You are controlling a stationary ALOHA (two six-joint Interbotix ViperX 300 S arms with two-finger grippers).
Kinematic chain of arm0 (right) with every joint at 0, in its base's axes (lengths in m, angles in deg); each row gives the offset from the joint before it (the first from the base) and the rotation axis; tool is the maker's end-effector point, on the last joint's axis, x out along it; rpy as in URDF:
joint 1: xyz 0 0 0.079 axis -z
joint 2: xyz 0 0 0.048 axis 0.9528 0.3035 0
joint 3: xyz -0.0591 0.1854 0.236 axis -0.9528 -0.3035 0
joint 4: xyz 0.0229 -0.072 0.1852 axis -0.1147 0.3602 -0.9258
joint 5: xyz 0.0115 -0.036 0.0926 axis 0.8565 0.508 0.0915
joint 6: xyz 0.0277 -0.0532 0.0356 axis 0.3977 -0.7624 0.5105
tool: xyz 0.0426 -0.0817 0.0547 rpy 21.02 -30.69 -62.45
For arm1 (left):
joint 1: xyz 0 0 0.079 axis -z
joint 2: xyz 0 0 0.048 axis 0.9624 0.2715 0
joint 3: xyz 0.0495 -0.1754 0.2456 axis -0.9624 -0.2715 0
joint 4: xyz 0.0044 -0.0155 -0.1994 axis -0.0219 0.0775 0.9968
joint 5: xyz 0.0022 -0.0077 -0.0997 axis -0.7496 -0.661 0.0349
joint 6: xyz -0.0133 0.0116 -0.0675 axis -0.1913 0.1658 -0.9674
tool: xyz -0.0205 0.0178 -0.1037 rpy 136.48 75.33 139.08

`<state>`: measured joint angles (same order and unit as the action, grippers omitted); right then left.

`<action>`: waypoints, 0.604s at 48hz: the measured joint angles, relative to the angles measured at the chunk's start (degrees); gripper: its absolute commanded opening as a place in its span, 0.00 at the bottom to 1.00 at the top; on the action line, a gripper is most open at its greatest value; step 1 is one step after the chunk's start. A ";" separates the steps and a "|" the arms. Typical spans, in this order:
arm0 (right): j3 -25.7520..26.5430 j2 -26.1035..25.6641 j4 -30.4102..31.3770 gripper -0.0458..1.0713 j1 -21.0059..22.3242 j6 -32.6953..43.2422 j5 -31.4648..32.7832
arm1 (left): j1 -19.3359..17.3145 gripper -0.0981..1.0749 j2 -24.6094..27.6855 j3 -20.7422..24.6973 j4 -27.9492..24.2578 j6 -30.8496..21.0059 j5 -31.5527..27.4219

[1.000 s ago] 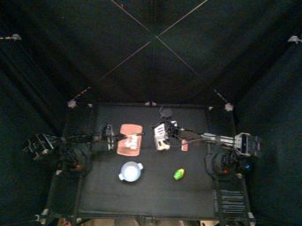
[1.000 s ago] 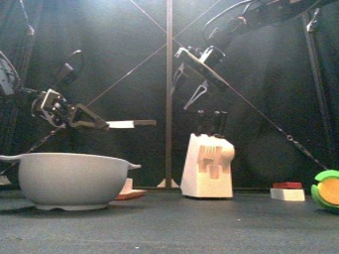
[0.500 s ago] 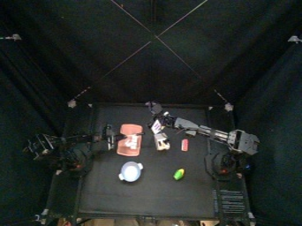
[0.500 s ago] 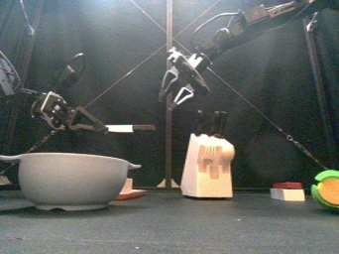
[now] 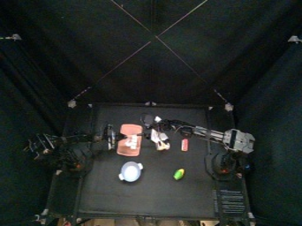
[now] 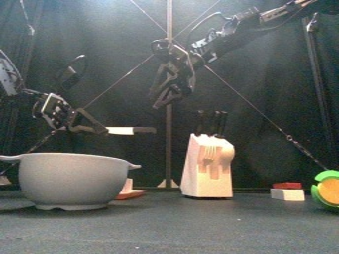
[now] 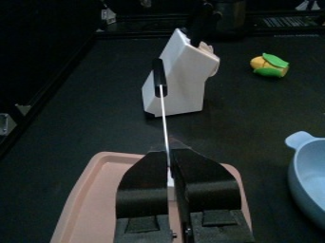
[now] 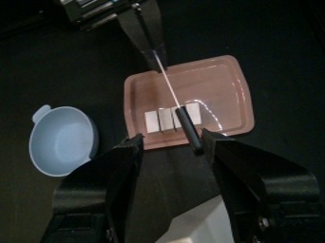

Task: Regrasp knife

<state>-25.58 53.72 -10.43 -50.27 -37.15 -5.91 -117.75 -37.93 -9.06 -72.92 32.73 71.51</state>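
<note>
A knife (image 7: 162, 114) is held by its blade in the clamped left gripper (image 7: 174, 169), level above the pink tray (image 7: 102, 185) just left of the table's middle. The right gripper (image 8: 178, 142) is spread wide above its black handle (image 8: 192, 130).

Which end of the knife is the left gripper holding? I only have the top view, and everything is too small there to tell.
Observer: The blade. In the left wrist view the left gripper is shut on the blade of the knife, and the black handle is the free end, pointing toward the knife block.
Operator: Is the right gripper on that handle?
Observer: No. The right wrist view shows the right gripper open, and the front view shows it hanging above the knife, not touching it.
Operator: What lies under the knife?
Observer: A pink tray with white pieces on it, seen in the right wrist view.
</note>
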 measured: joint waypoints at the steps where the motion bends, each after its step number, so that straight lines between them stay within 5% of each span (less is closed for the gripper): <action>1: 0.00 0.09 -0.70 0.81 0.00 -1.23 -0.09 | -0.44 0.33 0.53 0.44 -0.88 -0.18 0.18; 17: -2.20 2.81 -1.32 0.81 0.18 -5.36 -1.58 | -5.63 0.33 12.39 6.06 -6.86 -1.14 6.50; 29: -2.37 4.48 0.00 0.81 0.00 -5.01 -2.81 | -5.71 0.33 13.01 6.33 -8.53 -0.97 7.65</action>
<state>-27.95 58.21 -10.43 -50.27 -42.16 -8.72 -123.47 -24.92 -2.73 -81.45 31.77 79.16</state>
